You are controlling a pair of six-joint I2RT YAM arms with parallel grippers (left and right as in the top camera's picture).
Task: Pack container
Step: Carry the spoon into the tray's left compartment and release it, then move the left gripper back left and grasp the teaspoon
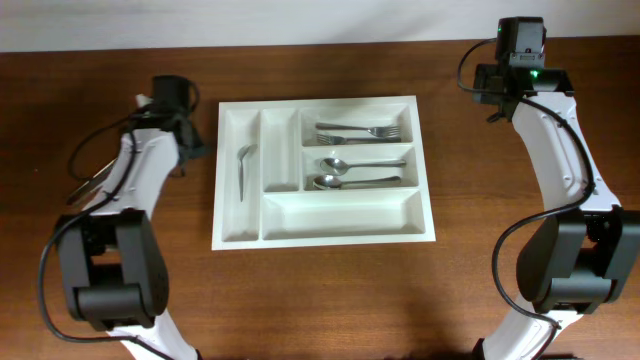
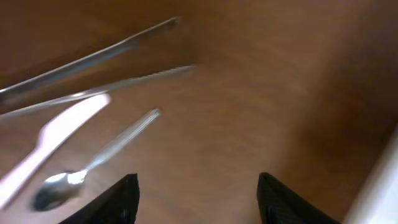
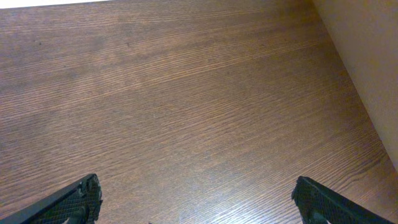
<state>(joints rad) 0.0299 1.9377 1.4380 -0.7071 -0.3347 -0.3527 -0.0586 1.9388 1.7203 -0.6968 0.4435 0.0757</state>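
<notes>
The white cutlery tray point(image 1: 240, 236) lies in the middle of the table. Its top right compartment holds forks point(image 1: 357, 131), the one below it two spoons point(image 1: 352, 172), and the far left narrow one a single utensil point(image 1: 244, 165). My left gripper point(image 1: 188, 140) hovers just left of the tray, open and empty point(image 2: 196, 186). Loose cutlery lies on the table to the left of it: a small spoon point(image 2: 59, 185), a pale knife point(image 2: 62, 129) and two long handles point(image 2: 93, 59). My right gripper point(image 1: 503, 88) is open and empty over bare wood point(image 3: 196, 193) at the far right.
The tray's white edge point(image 2: 382, 180) shows at the left wrist view's lower right. Loose cutlery point(image 1: 88, 184) is partly hidden under the left arm. A pale wall point(image 3: 367, 56) borders the table by the right gripper.
</notes>
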